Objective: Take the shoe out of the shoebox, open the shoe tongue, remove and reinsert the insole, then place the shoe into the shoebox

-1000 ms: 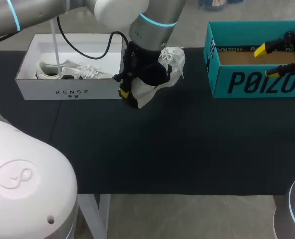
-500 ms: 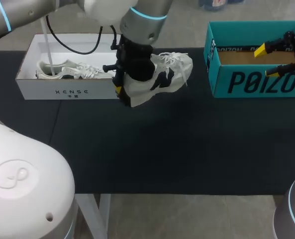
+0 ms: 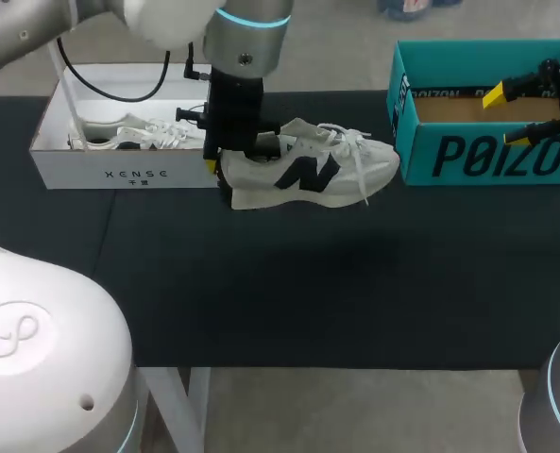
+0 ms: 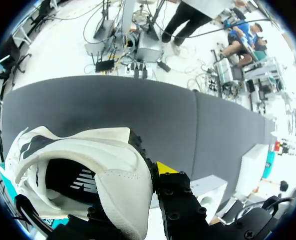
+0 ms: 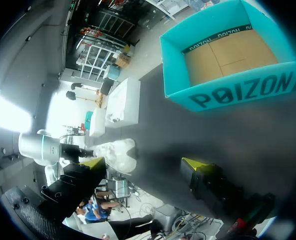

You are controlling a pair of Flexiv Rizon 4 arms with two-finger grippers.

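Head view: black table [image 3: 289, 302] (shoe [image 3: 308, 175] above)

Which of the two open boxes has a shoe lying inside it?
The white cardboard box: a pale sneaker lies inside. The teal box shows only its bare brown floor.

Our head camera high behind us, looking down on the dark table [image 3: 289, 302], our left wrist camera close to the white shoe [image 4: 113, 170], facing along the table, our right wrist camera farther off, looking down into the teal shoebox [image 5: 182, 100], all three sharing the white shoe.
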